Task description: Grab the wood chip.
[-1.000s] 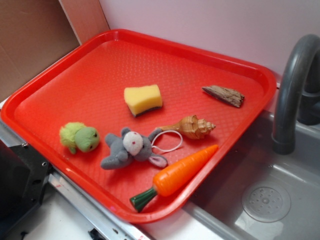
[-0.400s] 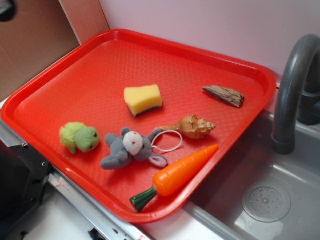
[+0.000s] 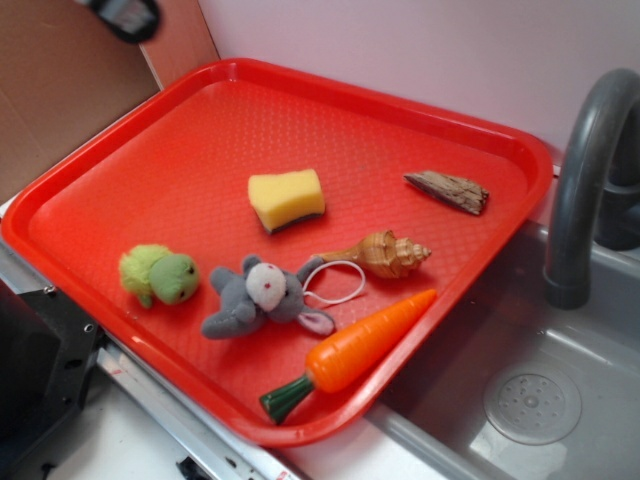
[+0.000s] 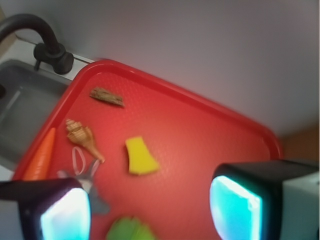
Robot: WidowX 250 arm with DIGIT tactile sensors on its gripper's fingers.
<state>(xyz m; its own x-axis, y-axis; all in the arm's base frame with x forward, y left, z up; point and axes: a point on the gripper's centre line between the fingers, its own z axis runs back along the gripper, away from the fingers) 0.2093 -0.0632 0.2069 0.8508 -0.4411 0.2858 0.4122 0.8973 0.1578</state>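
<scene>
In the exterior view only a blurred dark scrap of the gripper (image 3: 125, 17) shows, cut by the top edge at 11 o'clock; whether its jaws are apart cannot be told there. The faucet (image 3: 585, 170) is cropped by the right edge at 3 o'clock. The whole wrist view is soft with blur. Its two fingers (image 4: 62, 210) are cut by the bottom edge, and the left one hides part of the grey plush (image 4: 95, 195). The green plush (image 4: 129, 230) at 6 o'clock and the carrot (image 4: 41, 157) at 8 o'clock are partly cut off or covered
</scene>
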